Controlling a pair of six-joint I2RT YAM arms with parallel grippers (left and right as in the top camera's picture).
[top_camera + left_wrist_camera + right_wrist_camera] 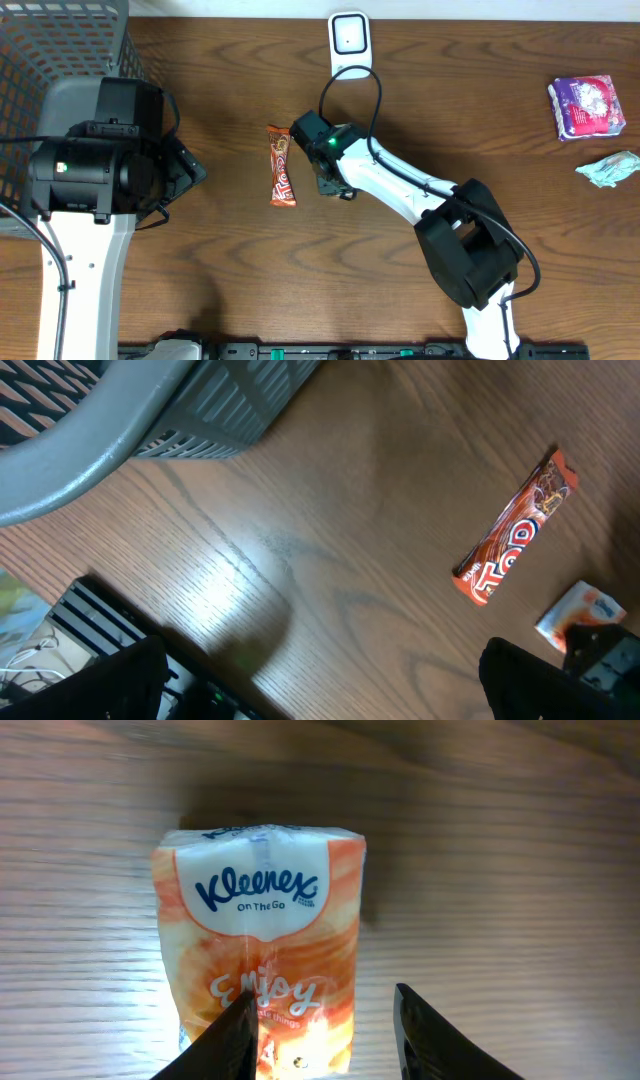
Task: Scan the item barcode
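Right pincer [320, 1030] partly open over the Kleenex pack [262, 950], which lies on the desk [200, 250] near the scanner [349, 40]; left pincer [320, 690] wide open, empty; barcode not yet presented, scan appears pending.

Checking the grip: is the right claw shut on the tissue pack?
Not shut on it: the right claw is part open over the orange Kleenex tissue pack.
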